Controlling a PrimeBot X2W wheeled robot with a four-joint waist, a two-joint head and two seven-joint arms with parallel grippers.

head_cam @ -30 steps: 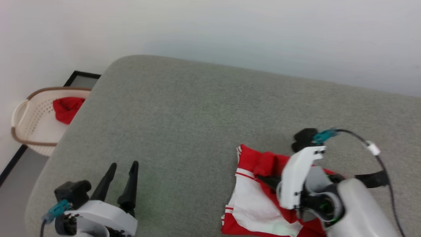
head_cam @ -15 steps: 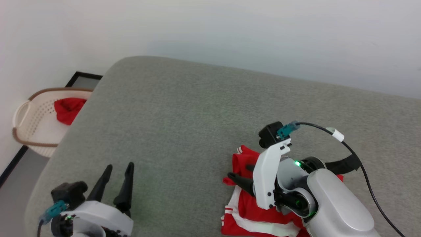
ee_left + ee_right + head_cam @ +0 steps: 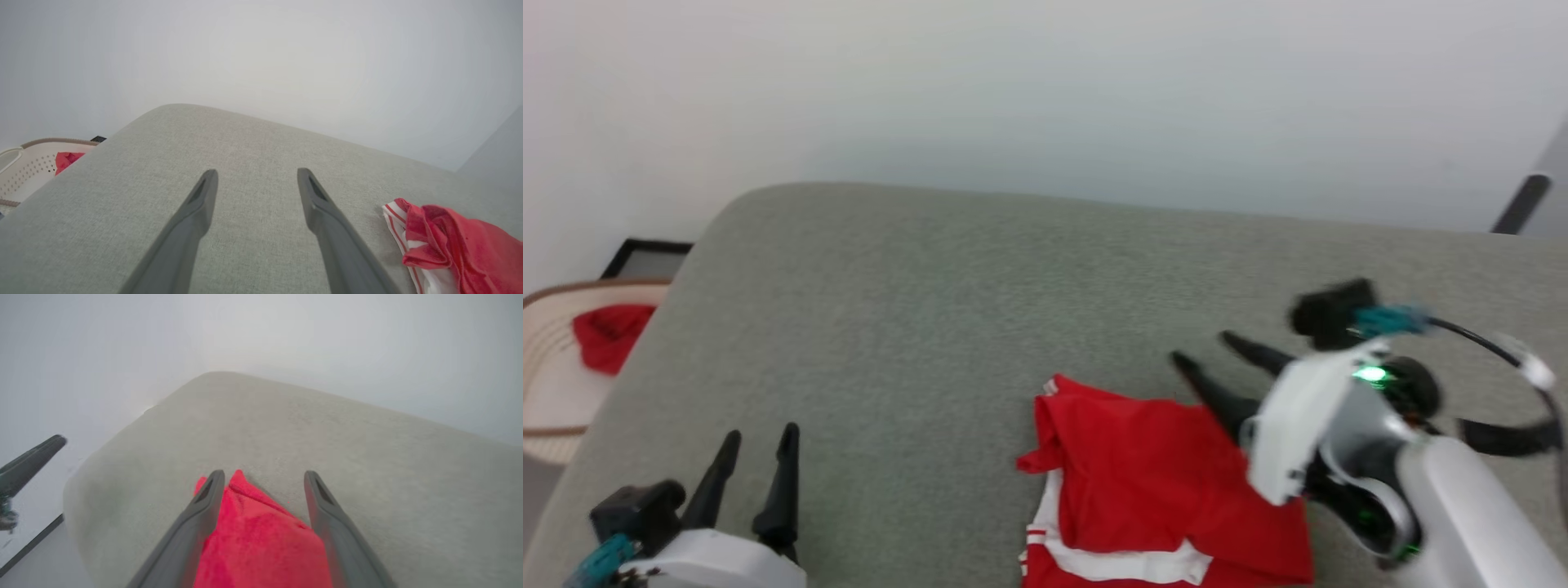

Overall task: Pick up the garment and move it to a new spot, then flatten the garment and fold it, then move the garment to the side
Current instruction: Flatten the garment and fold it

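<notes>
Garment (image 3: pixel 1160 474) on grey cushion (image 3: pixel 915 327), pale wall (image 3: pixel 1045 82)

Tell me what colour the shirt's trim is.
The trim of the shirt is red-and-white striped, clearest in the left wrist view.

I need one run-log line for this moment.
left gripper: open, empty, over grey cushion | right gripper: open, over shirt edge, not gripping | shirt: lying on grey cushion

Soft even light, motion blur, wide-angle distortion
</notes>
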